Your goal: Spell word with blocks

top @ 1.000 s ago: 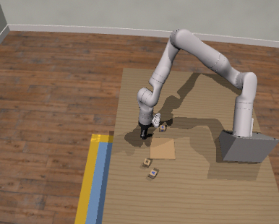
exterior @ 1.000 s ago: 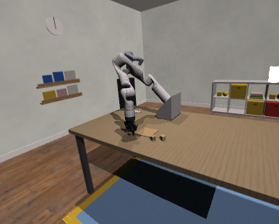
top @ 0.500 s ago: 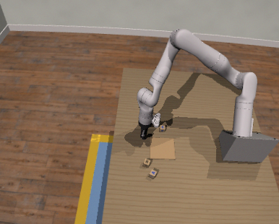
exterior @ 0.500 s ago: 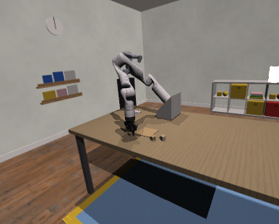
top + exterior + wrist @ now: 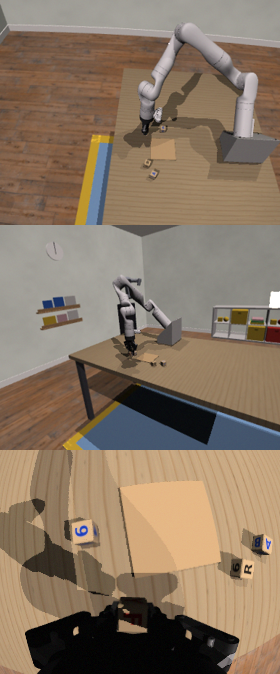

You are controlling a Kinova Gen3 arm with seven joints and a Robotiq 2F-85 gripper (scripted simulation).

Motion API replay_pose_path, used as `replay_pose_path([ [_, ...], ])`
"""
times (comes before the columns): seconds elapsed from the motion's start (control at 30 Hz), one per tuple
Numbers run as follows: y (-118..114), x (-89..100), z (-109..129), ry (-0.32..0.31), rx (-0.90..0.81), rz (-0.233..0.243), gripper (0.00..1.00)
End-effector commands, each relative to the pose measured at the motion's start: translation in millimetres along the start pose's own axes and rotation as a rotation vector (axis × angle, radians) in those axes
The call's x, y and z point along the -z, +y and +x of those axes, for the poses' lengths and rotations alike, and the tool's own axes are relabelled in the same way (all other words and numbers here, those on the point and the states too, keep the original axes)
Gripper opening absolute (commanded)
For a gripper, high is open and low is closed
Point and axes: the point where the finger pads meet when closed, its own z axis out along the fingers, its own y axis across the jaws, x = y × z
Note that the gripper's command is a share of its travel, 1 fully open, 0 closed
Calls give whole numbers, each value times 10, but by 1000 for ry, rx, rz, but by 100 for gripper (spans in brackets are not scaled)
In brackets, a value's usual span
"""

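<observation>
three loose blocks and one held block appeared in the wrist view, described here from left to right. at far left, the block marked 6 (image 5: 81, 531) lay on the wooden table (image 5: 56, 478), apart from the mat and partly beside the arm's shadow. at centre, the tan mat (image 5: 171, 525) lay flat on the table with nothing on it. below it, at the lower edge of the view, the gripper (image 5: 133, 612) was clenched on a fourth block (image 5: 133, 611), only a small reddish face of which showed between the dark fingers; its letter could not be read. at right, the block marked r (image 5: 241, 568) lay on the table just off the mat's right edge, and the block with the blue letters a and b lay near it, farther right.

in the top view the gripper (image 5: 145, 129) pointed down over the table (image 5: 217, 196), off the mat (image 5: 163, 149) and near its corner, with one block (image 5: 163, 128) close beside it and two blocks (image 5: 147, 163) (image 5: 154, 174) together off the mat's opposite side. the grey pedestal (image 5: 266, 150) stood at far right.
</observation>
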Motion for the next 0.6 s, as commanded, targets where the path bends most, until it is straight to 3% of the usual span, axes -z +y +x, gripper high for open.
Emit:
replay_pose_path([
  [0.0, 28, 327, -51, -16, 3, -11, 26],
  [0.17, 25, 509, -49, -16, 2, -11, 26],
  [0.57, 23, 522, -43, -15, 3, -11, 26],
])
